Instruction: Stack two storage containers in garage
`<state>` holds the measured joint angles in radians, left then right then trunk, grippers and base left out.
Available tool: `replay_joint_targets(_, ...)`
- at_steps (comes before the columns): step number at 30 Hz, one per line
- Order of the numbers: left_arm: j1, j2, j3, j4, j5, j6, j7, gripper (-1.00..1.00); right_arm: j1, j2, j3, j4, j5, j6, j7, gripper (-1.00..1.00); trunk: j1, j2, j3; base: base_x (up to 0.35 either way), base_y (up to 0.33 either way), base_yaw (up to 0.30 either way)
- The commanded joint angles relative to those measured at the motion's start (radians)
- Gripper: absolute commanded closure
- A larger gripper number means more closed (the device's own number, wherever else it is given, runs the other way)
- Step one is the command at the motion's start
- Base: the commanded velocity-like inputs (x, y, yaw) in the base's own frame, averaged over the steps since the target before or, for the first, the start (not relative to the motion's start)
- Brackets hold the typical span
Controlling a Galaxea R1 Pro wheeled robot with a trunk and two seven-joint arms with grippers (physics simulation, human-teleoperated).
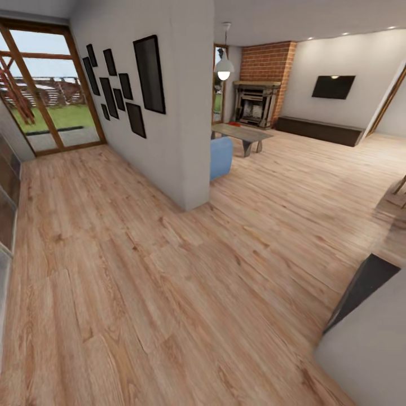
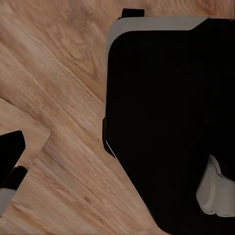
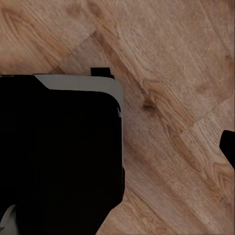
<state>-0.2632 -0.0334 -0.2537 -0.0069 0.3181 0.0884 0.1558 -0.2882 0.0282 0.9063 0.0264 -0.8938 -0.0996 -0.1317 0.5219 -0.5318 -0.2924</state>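
Light wood plank floor [image 1: 169, 293] fills the head view, running from a hallway into the living room [image 1: 316, 113] beyond. A white dividing wall [image 1: 175, 101] stands at about 12 o'clock, hung with dark picture frames [image 1: 149, 73]. At 10 o'clock a glazed door [image 1: 48, 84] opens onto grass and a fence. Toward 1 o'clock, past the wall's end, stand a brick fireplace [image 1: 265, 84], a low table [image 1: 242, 133] and the corner of a blue sofa [image 1: 221, 158]; a pendant lamp [image 1: 224, 67] hangs above them. A dark wall screen [image 1: 334, 87] sits at 2 o'clock over a long dark low cabinet [image 1: 318, 129]. At 4 o'clock a pale counter edge with a dark panel [image 1: 361, 293] cuts in.

Both wrist views look down on the same planks beside a black, grey-edged body, probably the robot's base [image 2: 166, 122]. A dark fingertip of the left hand [image 2: 11, 152] and one of the right hand [image 3: 229, 147] show at the edges; whether either hand is spread or pressed together I cannot tell.
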Motion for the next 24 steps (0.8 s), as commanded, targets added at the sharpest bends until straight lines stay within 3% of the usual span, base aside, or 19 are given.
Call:
replay_joint_targets(1,-0.001,0.0,-0.009,-0.001,0.009,0.004,0.004,-1.0,0.0,0.001,0.008,0.003,-0.008,-0.004,0.0,-1.0,0.001,-0.001,-0.001,0.322,0.0,0.205)
replay_joint_targets(24,-0.001,0.0,-0.009,-0.001,0.008,0.004,0.004,-1.0,-0.001,0.001,0.008,0.003,-0.008,-0.005,0.004,-1.0,0.001,-0.001,-0.001,0.322,0.0,0.02)
